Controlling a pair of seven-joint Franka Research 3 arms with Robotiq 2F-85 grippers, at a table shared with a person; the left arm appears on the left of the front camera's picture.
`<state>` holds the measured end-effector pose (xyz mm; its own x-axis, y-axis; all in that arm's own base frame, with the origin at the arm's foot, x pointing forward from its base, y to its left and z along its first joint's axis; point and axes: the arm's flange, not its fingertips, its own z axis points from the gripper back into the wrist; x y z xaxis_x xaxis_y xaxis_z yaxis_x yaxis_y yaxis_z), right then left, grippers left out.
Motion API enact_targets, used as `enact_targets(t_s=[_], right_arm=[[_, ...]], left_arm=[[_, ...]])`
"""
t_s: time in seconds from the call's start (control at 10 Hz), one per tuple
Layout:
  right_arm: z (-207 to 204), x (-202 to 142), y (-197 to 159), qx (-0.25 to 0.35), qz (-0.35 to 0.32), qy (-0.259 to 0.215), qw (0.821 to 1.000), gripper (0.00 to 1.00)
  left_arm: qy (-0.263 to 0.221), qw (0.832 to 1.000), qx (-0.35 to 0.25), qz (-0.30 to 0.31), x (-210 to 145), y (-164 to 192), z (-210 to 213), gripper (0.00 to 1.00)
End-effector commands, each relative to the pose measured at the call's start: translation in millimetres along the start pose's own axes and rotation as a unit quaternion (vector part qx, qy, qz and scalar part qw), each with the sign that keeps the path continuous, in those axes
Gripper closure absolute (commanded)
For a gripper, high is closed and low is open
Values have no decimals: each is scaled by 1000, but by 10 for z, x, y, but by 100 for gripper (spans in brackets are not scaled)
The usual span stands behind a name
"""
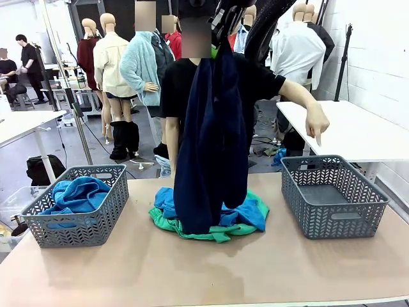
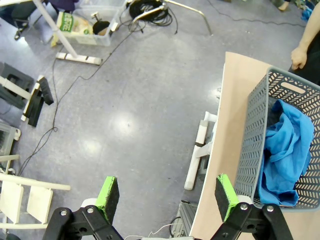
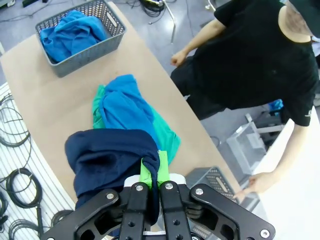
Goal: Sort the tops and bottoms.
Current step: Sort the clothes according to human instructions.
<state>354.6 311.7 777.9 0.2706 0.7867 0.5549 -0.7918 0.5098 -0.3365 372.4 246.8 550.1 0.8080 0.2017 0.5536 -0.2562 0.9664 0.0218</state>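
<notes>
The dark navy trousers (image 1: 212,134) hang high over the table's middle, my right gripper (image 1: 223,22) shut on their top; the right wrist view shows the gripper (image 3: 151,172) pinching the navy cloth (image 3: 107,160). Beneath them a blue shirt (image 1: 246,214) lies bunched on the green shorts (image 1: 211,231); the same shirt (image 3: 125,107) and shorts (image 3: 167,137) lie on the table below in the wrist view. The other blue shirt (image 1: 77,195) is in the left basket (image 1: 96,230), also shown as a shirt (image 2: 282,150) in a basket (image 2: 252,130). My left gripper (image 2: 167,195) is open over the floor beside the table.
An empty grey basket (image 1: 332,198) stands at the table's right. The person stands behind the table, one hand (image 1: 316,121) pointing down toward that basket. A white table (image 1: 358,128) is at the back right. Floor cables and stands lie to the left (image 2: 150,10).
</notes>
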Motion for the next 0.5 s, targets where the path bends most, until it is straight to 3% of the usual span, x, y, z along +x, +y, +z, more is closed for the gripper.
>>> enact_targets(t_s=[0.0, 0.4], right_arm=[[15, -23, -12, -4, 4, 1, 1000, 100], [15, -23, -12, -4, 4, 1, 1000, 100]], left_arm=[[-1, 1000, 1, 1, 0, 3, 5, 0], [-1, 1000, 1, 1, 0, 3, 5, 0]])
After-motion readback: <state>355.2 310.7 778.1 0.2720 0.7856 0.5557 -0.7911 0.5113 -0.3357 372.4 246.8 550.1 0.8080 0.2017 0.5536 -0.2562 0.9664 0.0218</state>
